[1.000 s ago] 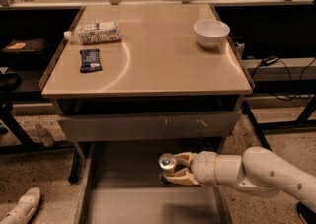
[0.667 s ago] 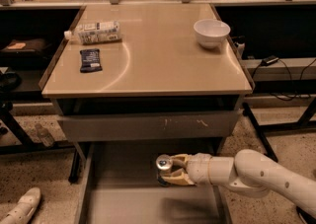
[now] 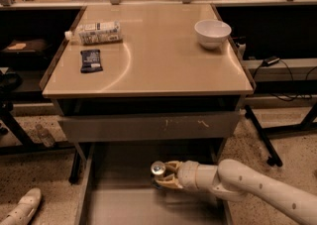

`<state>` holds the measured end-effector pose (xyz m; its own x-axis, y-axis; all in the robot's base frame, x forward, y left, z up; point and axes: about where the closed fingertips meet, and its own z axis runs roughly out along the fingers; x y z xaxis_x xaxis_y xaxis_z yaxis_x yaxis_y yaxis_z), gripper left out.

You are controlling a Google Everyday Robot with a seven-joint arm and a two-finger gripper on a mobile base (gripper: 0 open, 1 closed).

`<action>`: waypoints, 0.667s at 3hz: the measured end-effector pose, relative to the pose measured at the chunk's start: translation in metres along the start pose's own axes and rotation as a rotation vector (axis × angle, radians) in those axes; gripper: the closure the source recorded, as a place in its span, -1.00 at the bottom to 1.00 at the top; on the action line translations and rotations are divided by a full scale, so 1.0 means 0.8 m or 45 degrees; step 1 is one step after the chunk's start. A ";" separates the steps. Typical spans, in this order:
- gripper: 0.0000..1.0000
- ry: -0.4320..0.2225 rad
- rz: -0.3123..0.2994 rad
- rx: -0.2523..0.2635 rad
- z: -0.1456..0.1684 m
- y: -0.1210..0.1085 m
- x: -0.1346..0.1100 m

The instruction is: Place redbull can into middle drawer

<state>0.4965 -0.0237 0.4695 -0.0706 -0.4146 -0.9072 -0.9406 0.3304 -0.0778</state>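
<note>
Speckled stone-looking floor all around, with a smooth, glossy tan table in the middle of it. Below the tabletop is a flat grey drawer front with a few yellowish scratches, just above and behind the gripper.

That gripper sits at the end of a rounded, off-white arm coming in from the lower right. Its tan fingers are pinched around the redbull can, one on each side. You mostly see the can's round shiny silver top, so it looks roughly upright. It's over the plain grey floor of the pulled-out middle drawer, towards the back. I can't tell if the bottom is touching down.

Up on the table, well beyond the gripper: a round white bowl off to the right, and a plastic bottle lying on its side far left, with a dark flat snack bar just in front of it.
</note>
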 end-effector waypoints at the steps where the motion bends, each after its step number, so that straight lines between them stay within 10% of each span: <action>1: 1.00 -0.007 -0.049 0.004 0.037 -0.008 0.032; 2: 1.00 -0.004 -0.087 0.012 0.056 -0.016 0.053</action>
<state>0.5208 -0.0074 0.4132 -0.0051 -0.4340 -0.9009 -0.9402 0.3090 -0.1436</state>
